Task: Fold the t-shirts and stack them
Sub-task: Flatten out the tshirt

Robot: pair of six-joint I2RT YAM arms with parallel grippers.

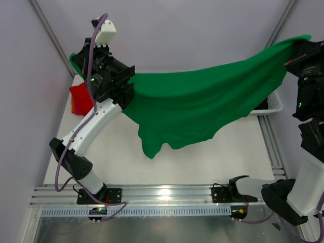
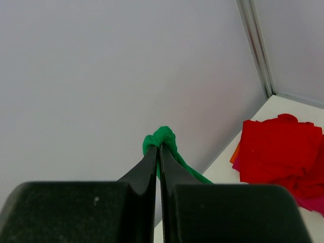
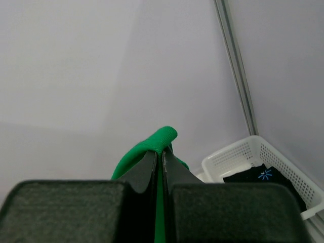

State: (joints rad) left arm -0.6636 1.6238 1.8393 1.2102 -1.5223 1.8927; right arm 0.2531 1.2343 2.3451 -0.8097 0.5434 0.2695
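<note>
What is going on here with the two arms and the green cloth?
The two arms hold a green t-shirt stretched in the air between them, above the table. The left gripper is shut on one end and the right gripper on the other, so the cloth sags in the middle. A red t-shirt lies at the table's far left, and a black t-shirt is in the basket on the right.

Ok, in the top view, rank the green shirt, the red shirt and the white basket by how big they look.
1. green t-shirt: by far the largest, spread across the view.
2-3. red t-shirt and white basket: both are mostly hidden and only small patches show, so I won't rank them.
</note>
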